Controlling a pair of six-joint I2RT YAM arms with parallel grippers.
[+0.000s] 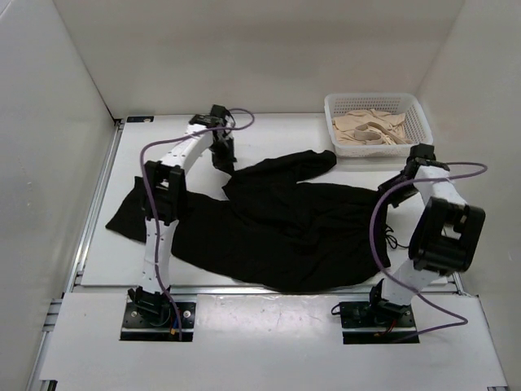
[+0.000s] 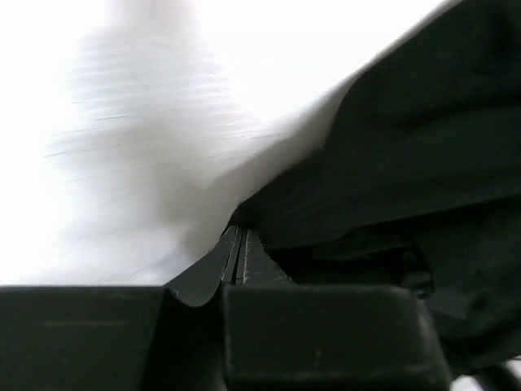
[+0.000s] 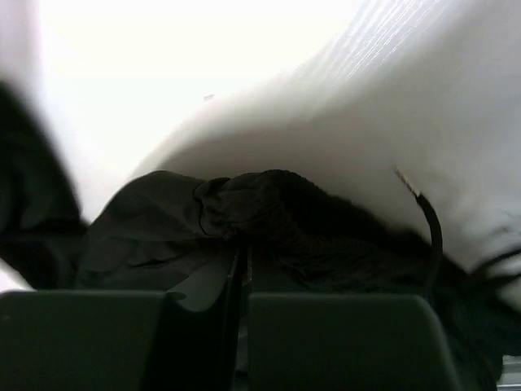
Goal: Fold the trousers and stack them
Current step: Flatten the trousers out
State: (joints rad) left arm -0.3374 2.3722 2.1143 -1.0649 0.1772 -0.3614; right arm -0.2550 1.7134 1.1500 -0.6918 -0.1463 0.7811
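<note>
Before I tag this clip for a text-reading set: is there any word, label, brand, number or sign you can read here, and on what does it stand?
None can be read in any view.
The trousers show no tag or print.
The white basket bears no label.
Any marking on the left arm's base plate is too small to tell.

Top view: high, near side, looking down. Wrist views: close, low; all share trousers.
</note>
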